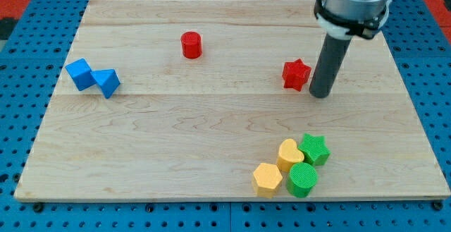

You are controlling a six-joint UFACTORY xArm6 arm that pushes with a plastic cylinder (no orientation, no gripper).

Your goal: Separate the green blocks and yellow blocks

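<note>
A green star block (314,149), a green cylinder block (303,180), a yellow heart-shaped block (289,154) and a yellow hexagon block (268,179) sit packed together near the board's bottom edge, right of centre. The green blocks are on the right of the cluster, the yellow ones on the left, all touching or nearly so. My tip (320,94) rests on the board well above the cluster, just right of a red star block (297,74).
A red cylinder block (191,44) stands near the top centre. Two blue blocks (93,77) lie touching at the left. The wooden board (176,133) lies on a blue pegboard surface (21,49).
</note>
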